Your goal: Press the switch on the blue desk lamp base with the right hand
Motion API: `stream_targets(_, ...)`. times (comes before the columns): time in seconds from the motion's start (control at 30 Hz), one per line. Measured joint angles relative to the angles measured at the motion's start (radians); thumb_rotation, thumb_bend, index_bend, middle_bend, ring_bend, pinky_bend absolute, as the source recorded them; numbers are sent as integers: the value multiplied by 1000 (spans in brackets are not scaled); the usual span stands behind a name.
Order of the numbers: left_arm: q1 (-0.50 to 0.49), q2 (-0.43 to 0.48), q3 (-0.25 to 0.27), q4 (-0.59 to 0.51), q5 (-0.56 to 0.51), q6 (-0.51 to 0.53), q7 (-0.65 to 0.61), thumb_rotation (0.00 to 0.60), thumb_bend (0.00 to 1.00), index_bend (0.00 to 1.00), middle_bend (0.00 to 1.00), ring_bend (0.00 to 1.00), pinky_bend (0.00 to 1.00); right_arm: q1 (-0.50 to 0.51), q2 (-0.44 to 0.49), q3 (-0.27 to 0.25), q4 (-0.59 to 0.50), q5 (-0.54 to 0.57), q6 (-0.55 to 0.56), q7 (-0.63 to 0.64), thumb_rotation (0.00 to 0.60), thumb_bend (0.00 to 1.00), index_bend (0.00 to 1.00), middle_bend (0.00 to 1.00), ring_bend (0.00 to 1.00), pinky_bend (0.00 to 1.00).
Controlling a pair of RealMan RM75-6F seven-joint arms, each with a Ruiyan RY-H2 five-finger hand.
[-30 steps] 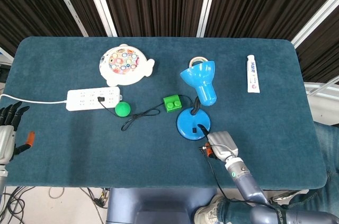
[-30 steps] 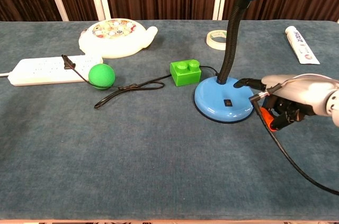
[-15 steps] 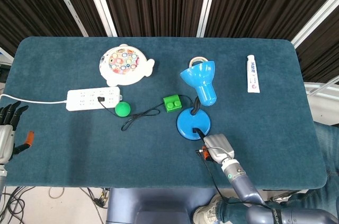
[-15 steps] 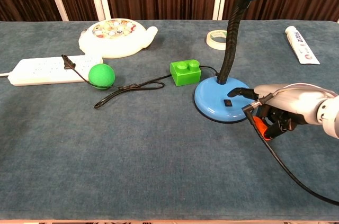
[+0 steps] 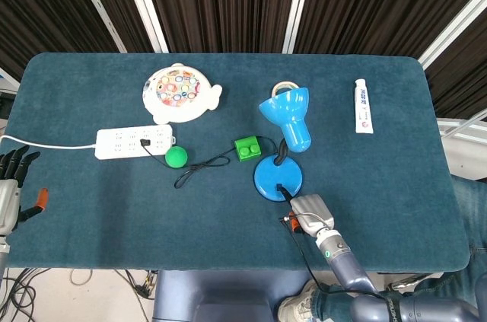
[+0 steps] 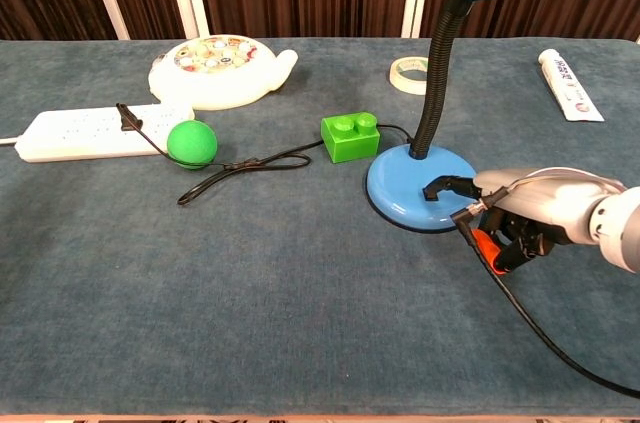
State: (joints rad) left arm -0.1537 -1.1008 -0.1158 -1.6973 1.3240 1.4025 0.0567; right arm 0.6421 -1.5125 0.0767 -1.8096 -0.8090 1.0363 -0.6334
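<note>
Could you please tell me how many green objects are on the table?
2: a green ball beside the white power strip, and a green block just left of the blue lamp base. None appears hidden.

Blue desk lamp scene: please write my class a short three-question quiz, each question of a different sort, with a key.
1. True or false: the right hand has a fingertip over the switch spot on the blue lamp base.
2. Which thing lies nearest the lamp base? A) toothpaste tube B) green block C) power strip
3. Fill in: the green ball lies beside the white ____.

Key: 1 true; 2 B; 3 power strip.
</note>
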Motion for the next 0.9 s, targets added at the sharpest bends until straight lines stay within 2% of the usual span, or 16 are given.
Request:
stream_targets(0.37, -1, 0, 0, 2, -1, -2, 0, 600, 439, 139, 25, 0, 0, 11, 1, -6, 7, 13, 7, 8, 600, 737, 22, 819, 864, 975)
stream_targets(0.9, -2, 0, 1, 2, 2, -2, 1, 600, 439, 139, 25, 0, 0, 19, -2, -47, 7, 21, 8, 3, 600, 737, 22, 819, 864, 1000)
